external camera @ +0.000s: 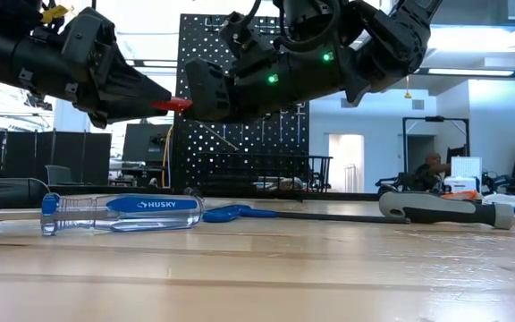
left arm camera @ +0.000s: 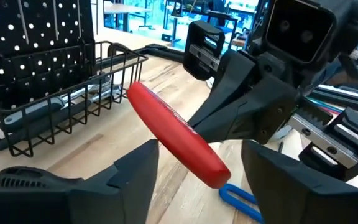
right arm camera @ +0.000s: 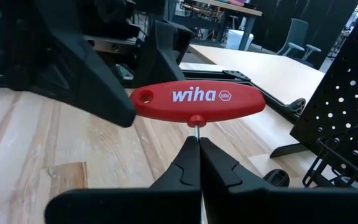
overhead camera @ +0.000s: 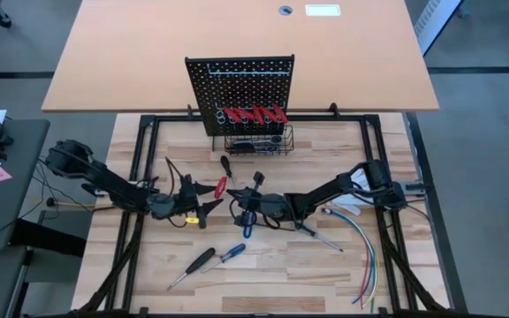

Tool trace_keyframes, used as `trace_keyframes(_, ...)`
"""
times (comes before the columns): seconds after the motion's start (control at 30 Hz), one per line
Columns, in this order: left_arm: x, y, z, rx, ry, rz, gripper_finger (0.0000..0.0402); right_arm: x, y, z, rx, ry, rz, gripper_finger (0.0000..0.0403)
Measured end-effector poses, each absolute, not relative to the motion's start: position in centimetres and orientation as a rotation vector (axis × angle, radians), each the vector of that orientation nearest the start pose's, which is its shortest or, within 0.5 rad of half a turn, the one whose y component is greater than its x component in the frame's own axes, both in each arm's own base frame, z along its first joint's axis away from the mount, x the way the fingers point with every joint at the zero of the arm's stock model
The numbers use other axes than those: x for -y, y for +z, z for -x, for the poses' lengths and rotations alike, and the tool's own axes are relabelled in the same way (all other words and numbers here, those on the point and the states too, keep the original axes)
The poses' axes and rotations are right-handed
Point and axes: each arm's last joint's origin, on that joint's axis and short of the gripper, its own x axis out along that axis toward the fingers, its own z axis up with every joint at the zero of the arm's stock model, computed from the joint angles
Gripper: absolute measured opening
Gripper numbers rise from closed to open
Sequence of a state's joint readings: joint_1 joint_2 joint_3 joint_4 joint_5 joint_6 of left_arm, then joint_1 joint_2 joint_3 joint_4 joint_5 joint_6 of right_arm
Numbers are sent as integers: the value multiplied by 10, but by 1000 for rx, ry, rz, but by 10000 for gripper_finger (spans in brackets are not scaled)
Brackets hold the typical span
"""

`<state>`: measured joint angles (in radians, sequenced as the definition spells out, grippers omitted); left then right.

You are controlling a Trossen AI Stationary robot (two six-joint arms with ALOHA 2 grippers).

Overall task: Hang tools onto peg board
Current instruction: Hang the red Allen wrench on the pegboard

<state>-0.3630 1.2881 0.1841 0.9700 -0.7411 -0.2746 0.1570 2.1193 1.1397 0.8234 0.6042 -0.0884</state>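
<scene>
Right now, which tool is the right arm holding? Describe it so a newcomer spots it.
Start at the black peg board; in front of its wire basket, both arms meet mid-table. The right gripper pinches a thin metal shank carrying a red T-handle marked "wiha". Unlike the straight screwdrivers lying nearby, its handle sits crosswise.

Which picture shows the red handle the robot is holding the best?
The right wrist view: the red T-handle tool faces the camera, its white lettering readable, and the right gripper pinches its thin shaft. The left wrist view shows it slanted, the high view only a small red sliver, the low view just its tip.
</scene>
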Motion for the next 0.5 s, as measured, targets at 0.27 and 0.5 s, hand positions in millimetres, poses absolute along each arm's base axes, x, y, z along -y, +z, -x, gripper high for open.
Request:
trace_keyframes(0.27,52,156,-193,-41,392,190,139,-52,145,-432,-163,-440,146,0)
trace_keyframes(0.5,52,156,-193,-47,395,164,59,-52,145,-432,-166,-439,148,0)
